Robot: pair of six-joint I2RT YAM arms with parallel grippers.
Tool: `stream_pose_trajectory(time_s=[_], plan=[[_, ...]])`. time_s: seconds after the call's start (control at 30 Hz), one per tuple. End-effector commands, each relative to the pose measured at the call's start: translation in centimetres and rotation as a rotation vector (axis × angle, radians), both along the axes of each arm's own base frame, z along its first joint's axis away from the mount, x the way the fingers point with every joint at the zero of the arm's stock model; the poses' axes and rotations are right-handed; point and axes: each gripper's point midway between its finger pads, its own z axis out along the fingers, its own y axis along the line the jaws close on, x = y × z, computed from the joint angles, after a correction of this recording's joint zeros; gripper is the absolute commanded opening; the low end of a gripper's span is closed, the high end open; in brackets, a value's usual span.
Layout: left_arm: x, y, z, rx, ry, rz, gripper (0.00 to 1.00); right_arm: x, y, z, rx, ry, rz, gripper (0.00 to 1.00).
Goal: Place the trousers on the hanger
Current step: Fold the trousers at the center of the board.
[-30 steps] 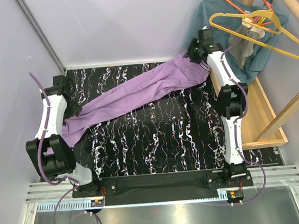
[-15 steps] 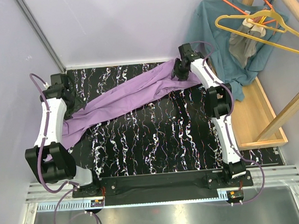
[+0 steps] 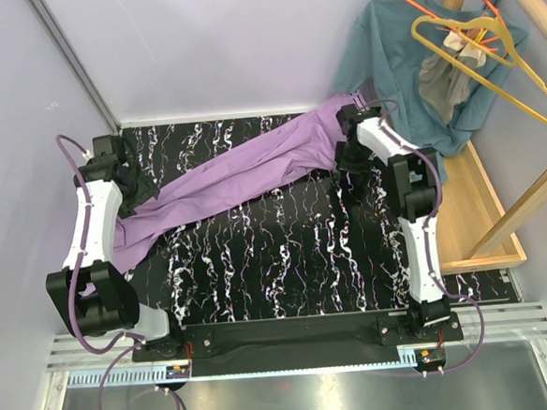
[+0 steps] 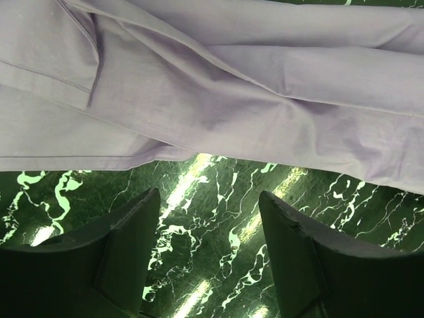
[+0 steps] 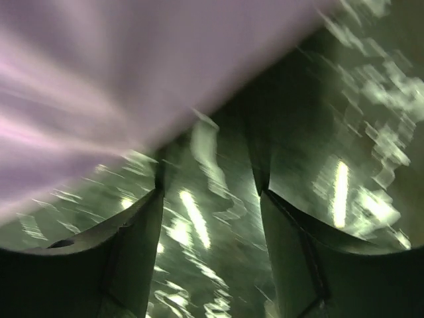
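Trousers (image 3: pixel 243 174) lie diag on table (image 3: pixel 287 260); hanger (image 3: pixel 419 30) far R.

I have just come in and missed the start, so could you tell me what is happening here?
Large lilac cloth trousers lie stretched diagonally across the black marbled table. The robot's left gripper and right gripper sit at opposite ends, jaws open, gripping nothing. The thin yellow plastic hanger hangs at the far right, with no trousers on it yet.

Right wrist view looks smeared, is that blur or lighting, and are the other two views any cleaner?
Right wrist: motion blur streaks the trousers and the table highlights. Left wrist: sharp, with green-tinted glare on the table's marbling. Top external: sharp, evenly lit.
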Motion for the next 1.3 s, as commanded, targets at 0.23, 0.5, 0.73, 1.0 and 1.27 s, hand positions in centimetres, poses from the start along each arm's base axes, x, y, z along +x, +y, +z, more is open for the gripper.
stream_pose_trajectory(time_s=[0.23,0.5,0.73,1.0,1.27], plan=[[-1.5,-1.6,0.9,-0.043,-0.049,-0.041,0.65,1.7,-2.0,9.1,0.049,-0.243,0.025,0.67],[2.6,-7.2,-0.7,-0.147,-0.087,-0.174,0.65,9.9,5.3,10.6,0.36,-0.459,0.032,0.66],[6.4,-11.5,-3.9,-0.255,-0.015,-0.204,0.61,13.5,11.3,10.9,0.555,-0.49,0.083,0.35],[7.4,-11.6,-3.9,-0.252,0.008,-0.215,0.61,12.0,14.5,6.4,0.561,-0.38,0.05,0.29],[6.6,-10.7,-2.2,-0.204,-0.017,-0.228,0.62,7.2,11.7,-1.2,0.351,-0.151,0.017,0.28]])
